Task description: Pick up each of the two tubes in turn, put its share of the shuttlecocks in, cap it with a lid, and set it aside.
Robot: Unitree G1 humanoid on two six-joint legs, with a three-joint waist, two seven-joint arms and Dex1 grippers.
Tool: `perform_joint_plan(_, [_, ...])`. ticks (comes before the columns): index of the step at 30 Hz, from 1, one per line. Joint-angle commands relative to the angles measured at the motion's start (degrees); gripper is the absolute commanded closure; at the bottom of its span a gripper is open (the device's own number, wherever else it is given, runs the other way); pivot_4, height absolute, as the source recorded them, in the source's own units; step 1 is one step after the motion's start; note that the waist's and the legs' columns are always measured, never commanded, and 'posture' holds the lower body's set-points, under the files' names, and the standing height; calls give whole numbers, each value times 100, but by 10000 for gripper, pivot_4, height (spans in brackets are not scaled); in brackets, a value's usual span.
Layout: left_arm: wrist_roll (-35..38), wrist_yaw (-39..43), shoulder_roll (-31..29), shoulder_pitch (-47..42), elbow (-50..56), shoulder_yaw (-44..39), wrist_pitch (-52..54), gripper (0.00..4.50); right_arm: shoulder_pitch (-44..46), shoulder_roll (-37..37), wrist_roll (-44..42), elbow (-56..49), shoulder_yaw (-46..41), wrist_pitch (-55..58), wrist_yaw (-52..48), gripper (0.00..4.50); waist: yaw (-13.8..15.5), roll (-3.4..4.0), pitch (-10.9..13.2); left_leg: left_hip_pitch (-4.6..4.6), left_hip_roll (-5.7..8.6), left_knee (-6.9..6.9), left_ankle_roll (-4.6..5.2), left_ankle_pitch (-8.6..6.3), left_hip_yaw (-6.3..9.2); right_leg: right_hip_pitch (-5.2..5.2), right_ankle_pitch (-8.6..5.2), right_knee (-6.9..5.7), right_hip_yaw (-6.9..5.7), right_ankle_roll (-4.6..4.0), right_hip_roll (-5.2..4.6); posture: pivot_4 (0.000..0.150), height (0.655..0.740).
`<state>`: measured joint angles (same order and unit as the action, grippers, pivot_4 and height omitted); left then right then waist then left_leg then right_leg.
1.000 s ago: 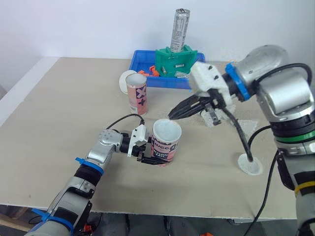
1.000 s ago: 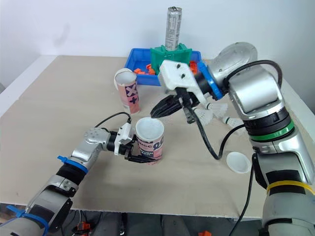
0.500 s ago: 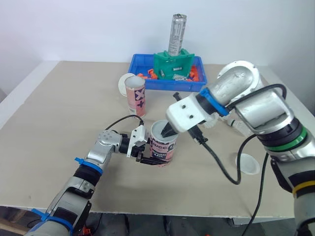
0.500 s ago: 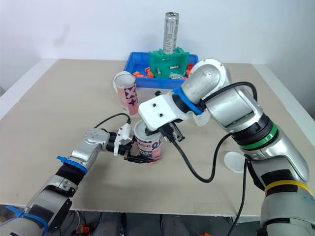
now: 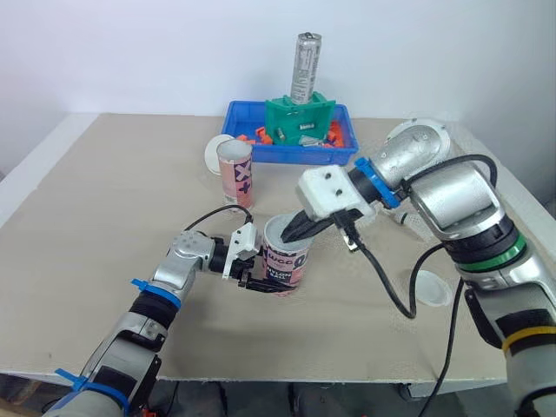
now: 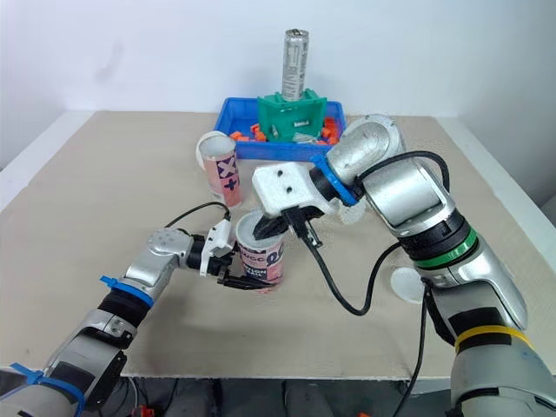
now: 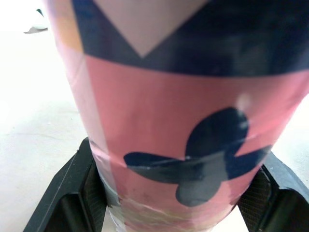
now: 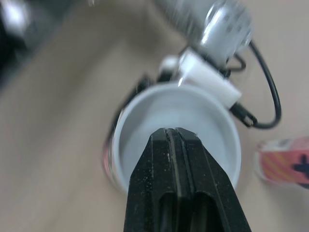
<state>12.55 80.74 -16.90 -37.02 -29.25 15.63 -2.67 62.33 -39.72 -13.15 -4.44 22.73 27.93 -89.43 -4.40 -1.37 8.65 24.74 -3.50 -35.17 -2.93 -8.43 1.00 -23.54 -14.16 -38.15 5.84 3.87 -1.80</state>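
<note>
**Desk:** Item one, the tube?

**Operator:** Tube (image 5: 289, 261), pink and navy, upright on the table (image 5: 104, 191), mouth open. It sat between the jaws of my left gripper (image 5: 265, 283), which were clamped on its lower wall, one pad on each side. I judged the low hold was there to steady it while it was being filled.

**Desk:** Item two, the right side?

**Operator:** Right gripper (image 8: 175, 137), angled down with its tips at the tube's mouth, just inside the rim. The jaws were pressed together and I saw nothing between them. The tube's white inside sat directly beyond the tips. I could not tell its contents.

**Desk:** Stock not in hand?

**Operator:** Second tube (image 5: 235, 174), upright, well beyond both sets of jaws, uncapped. One lid (image 5: 215, 155) was propped just behind it. Another lid (image 5: 432, 287) lay flat, well off to the outer side of the right jaws. Shuttlecocks (image 5: 405, 219) were partly hidden behind the right arm, so I took no count.

**Desk:** Anything else?

**Operator:** A blue bin (image 5: 239, 130) at the far edge, apart from everything in hand.

**Desk:** Stage?

**Operator:** My judgement was first tube, filling step. It was not capped and not yet set aside.
</note>
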Motion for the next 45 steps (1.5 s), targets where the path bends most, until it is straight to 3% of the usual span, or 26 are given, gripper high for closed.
perform_joint_plan(1, [-107,-43,-47,23,-79,6,26,12604,0,-434,-440,-73,-823,586,132,30987,66,2,1,20,-2,0,3,-3,8,-16,-4,0,0,3,12,1500,7275])
perform_joint_plan(2, [-104,-33,-47,26,-70,5,30,12604,-171,-627,-639,-222,-1082,875,185,24853,105,2,1,56,-4,2,5,-4,23,-43,-10,0,1,6,27,1500,7275])
perform_joint_plan(3, [-102,-25,-47,24,-64,8,27,12604,-344,-785,-867,-384,-1332,1145,226,21447,146,1,2,65,-6,5,8,-6,27,-50,-12,0,2,2,31,1500,7275])
perform_joint_plan(7, [-92,14,-54,-27,-96,5,18,12604,-913,-1107,-1567,-785,-2055,2103,646,2839,180,8,5,63,-5,23,28,-28,26,-53,-15,0,5,-2,36,1500,7275])
perform_joint_plan(8, [-95,27,-55,-39,-105,2,16,12604,-1105,-1184,-1663,-872,-2189,2246,761,345,183,9,6,60,-5,30,29,-28,23,-56,-25,0,8,14,37,1500,7275])
perform_joint_plan(15, [-21,197,-117,-98,-38,7,227,12604,-3024,-1517,-1649,-1845,-2902,2218,1801,345,176,5,8,56,-6,36,30,-28,19,-55,-43,2,15,3,39,1500,7275])
perform_joint_plan(16, [16,257,-141,-105,-7,3,309,6441,-3217,-1521,-1667,-1983,-2950,2184,1915,0,168,5,9,56,-5,36,30,-27,19,-55,-42,2,16,4,39,1500,7275])
perform_joint_plan(18, [92,338,-171,-145,64,-39,429,353,-3484,-1428,-1788,-2213,-3084,2258,2218,0,158,12,23,53,-5,36,30,-27,16,-58,-40,1,20,5,41,1500,7275])
perform_joint_plan(26, [147,227,-286,-273,158,-324,140,353,-4504,-1309,-1366,-2591,-2878,1638,3021,0,181,-6,37,64,-2,35,30,-25,21,-60,-40,6,23,10,41,1500,7275])
perform_joint_plan(31, [202,524,-944,-34,513,-478,246,353,-4699,-1080,-1578,-2878,-2738,1709,3269,0,161,-9,39,61,-5,44,30,-26,24,-65,-33,5,25,20,50,1500,7275])
perform_joint_plan(37, [707,464,-1591,329,1367,-1001,733,353,-4640,-465,-1060,-2725,-2159,949,3761,0,169,-19,51,53,-13,55,30,-25,23,-65,-34,2,22,15,54,1500,7275])
perform_joint_plan(42, [1612,232,-1949,653,2558,-1532,1941,353,-4585,-233,-918,-2576,-1688,640,3734,0,200,-38,61,64,-9,46,25,-23,24,-57,-47,6,23,9,47,1500,7275])
perform_joint_plan(45, [1552,329,-2336,977,3097,-1496,1989,353,-4456,-37,-841,-2311,-1461,436,3705,0,171,-39,63,60,-10,47,25,-23,24,-57,-47,5,23,7,49,1500,7275])
